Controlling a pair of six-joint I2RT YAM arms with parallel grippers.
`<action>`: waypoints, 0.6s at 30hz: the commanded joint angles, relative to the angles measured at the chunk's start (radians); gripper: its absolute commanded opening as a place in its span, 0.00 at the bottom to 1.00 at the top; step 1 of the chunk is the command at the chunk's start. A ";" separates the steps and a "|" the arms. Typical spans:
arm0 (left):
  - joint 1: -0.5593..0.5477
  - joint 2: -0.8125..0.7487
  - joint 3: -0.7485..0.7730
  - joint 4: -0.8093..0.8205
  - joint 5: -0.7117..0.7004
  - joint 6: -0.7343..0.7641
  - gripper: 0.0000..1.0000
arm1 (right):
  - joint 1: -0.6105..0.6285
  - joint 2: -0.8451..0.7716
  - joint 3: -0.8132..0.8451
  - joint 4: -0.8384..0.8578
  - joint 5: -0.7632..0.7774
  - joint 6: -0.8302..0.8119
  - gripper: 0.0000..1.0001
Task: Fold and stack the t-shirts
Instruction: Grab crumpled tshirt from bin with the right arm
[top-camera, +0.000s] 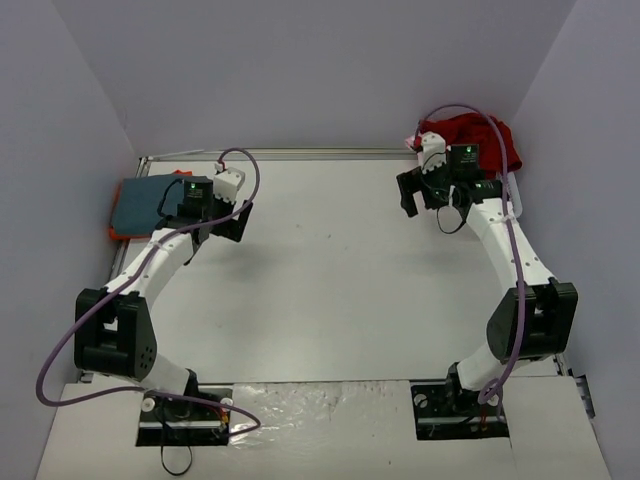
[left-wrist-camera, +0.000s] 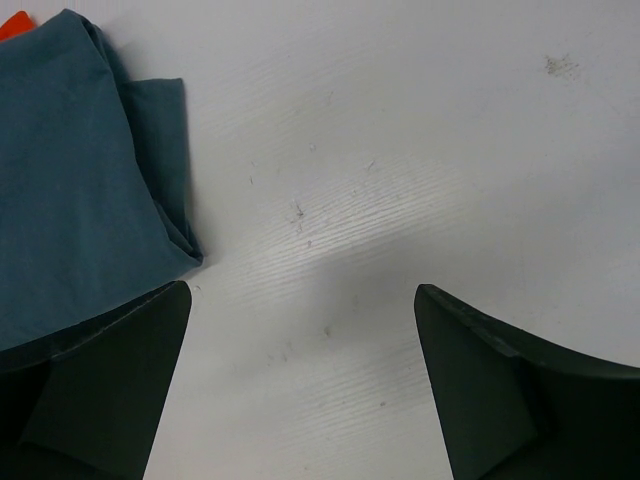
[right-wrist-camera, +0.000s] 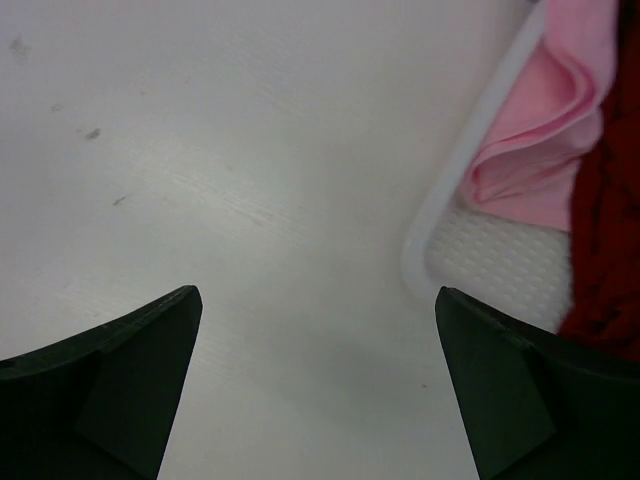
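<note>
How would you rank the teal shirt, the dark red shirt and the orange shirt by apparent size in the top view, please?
1. dark red shirt, partly hidden by the right arm
2. teal shirt, looks about alike, so unsure
3. orange shirt, only an edge showing

The orange shirt is mostly hidden under the teal-blue shirt. The basket runs off the picture's edge, with the pink shirt and dark red shirt inside it cut off too

1. The folded teal-blue cloth t-shirt lies at the far left corner of the white table, on an orange cloth t-shirt.
2. The white plastic lattice basket sits at the table's far right corner.
3. The light pink cloth t-shirt and dark red cloth t-shirt lie in that basket.
</note>
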 joint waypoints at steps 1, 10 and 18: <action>-0.003 -0.030 0.045 0.036 0.030 -0.014 0.94 | 0.014 0.035 0.138 0.036 0.288 -0.034 1.00; -0.006 -0.023 0.062 0.027 -0.080 -0.029 0.94 | 0.014 0.212 0.227 0.245 0.664 -0.052 1.00; -0.006 -0.032 0.024 0.026 -0.072 -0.035 0.94 | -0.020 0.407 0.362 0.280 0.807 -0.019 1.00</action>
